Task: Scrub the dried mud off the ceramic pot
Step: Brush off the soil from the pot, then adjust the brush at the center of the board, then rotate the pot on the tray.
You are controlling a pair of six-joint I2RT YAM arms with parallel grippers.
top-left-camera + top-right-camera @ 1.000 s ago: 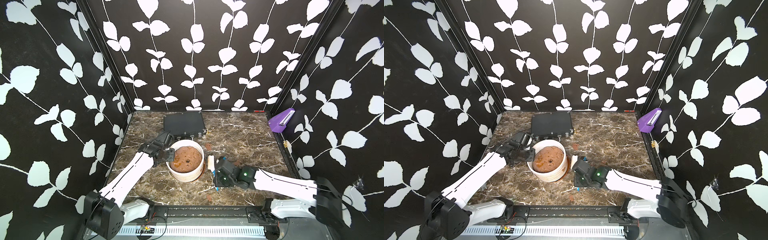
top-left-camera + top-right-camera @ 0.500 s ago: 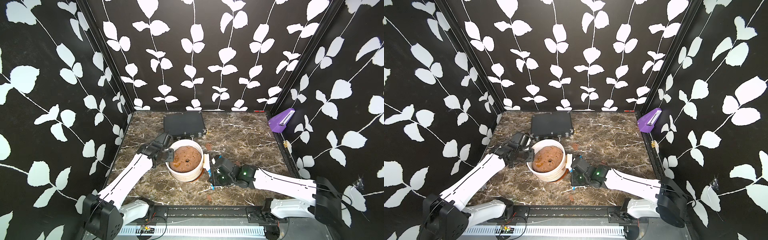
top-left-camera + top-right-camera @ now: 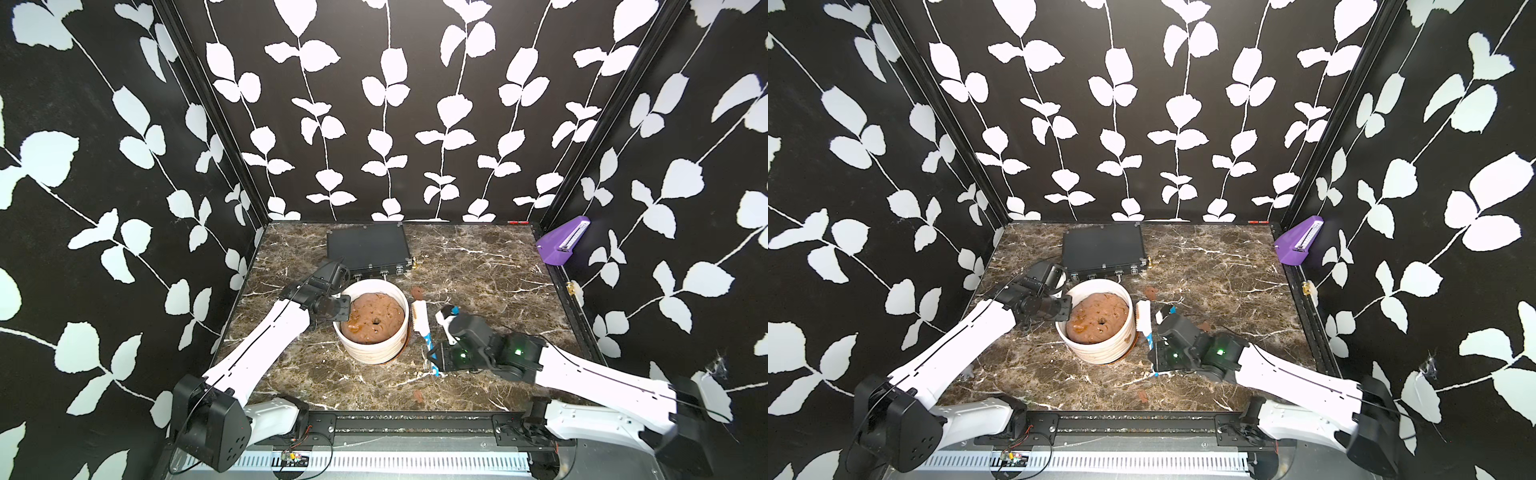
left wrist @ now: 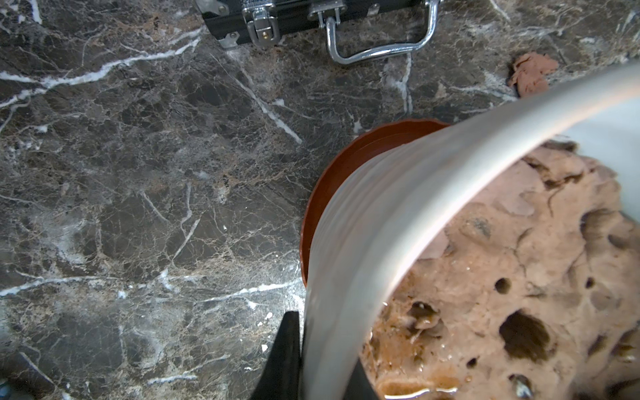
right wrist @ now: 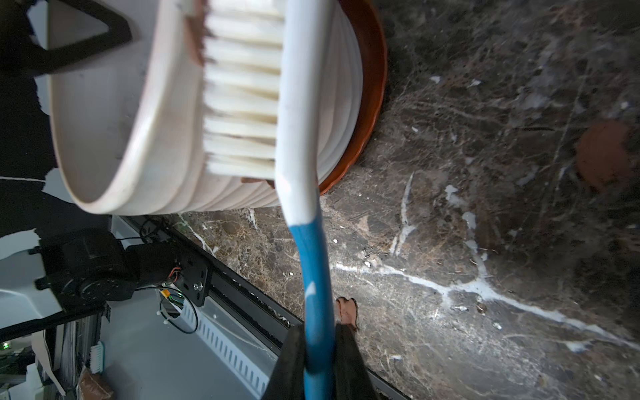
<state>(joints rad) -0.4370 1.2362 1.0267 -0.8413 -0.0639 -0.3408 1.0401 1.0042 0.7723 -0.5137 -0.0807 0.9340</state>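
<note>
Scrubbing is judged to be the step in hand. The ceramic pot [image 3: 374, 353] is stood upright at the lower centre of the frame in both top views, on the marbled worktop [image 3: 478, 270]. Its white wall is smooth and faintly ribbed, and it is seated in an orange-brown saucer [image 4: 332, 180]. A lumpy, pitted brown mound [image 3: 376, 318] is held inside. The dried mud [image 5: 195, 45] is seen as a thin reddish smear under the rim, where the white bristles of the brush [image 5: 298, 138] are pressed.

The left tool [image 4: 325, 360] is clamped astride the wall, presumably so that the pot cannot slide or turn under the strokes. The right tool [image 5: 319, 346] is closed on the brush's blue handle, well back from the head, so that the bristles can be laid along the curved wall. A black case [image 3: 365, 249] with metal latches is set behind the pot.
</note>
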